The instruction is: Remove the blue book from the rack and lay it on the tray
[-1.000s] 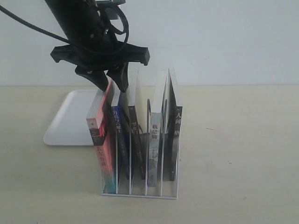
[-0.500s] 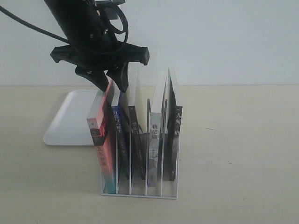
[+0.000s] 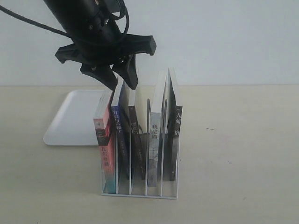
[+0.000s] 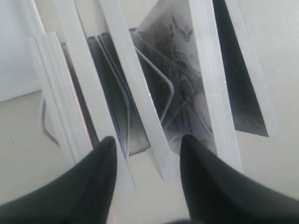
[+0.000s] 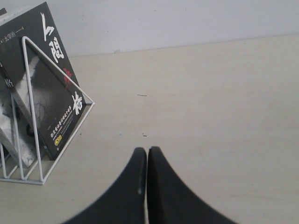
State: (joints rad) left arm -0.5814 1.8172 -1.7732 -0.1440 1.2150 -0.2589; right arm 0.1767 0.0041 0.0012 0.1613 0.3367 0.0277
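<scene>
The rack (image 3: 140, 193) stands mid-table with several upright books. The blue book (image 3: 117, 135) is in the second slot from the left, between the pink-red-spined book (image 3: 103, 144) and a dark-spined one. My left gripper (image 3: 123, 87) hangs open just over the books' tops, one finger on each side of the blue book's top edge. In the left wrist view the gripper (image 4: 147, 144) shows a wide gap, and the white page edges of the blue book (image 4: 88, 93) and its neighbour (image 4: 140, 102) run into it. The tray (image 3: 70, 121) lies flat behind the rack to the left. My right gripper (image 5: 147, 151) is shut over bare table.
A pale-covered book (image 3: 154, 140) and a black-covered book (image 3: 175, 135) fill the rack's right slots. The black one (image 5: 46, 93) leans on the wire rack (image 5: 42, 177) in the right wrist view. A white wall runs behind the beige table.
The left gripper has shifted a little to the right, from over the pink-red book to astride the blue one. The pink-red book has swung more upright. The right gripper looks unmoved.
</scene>
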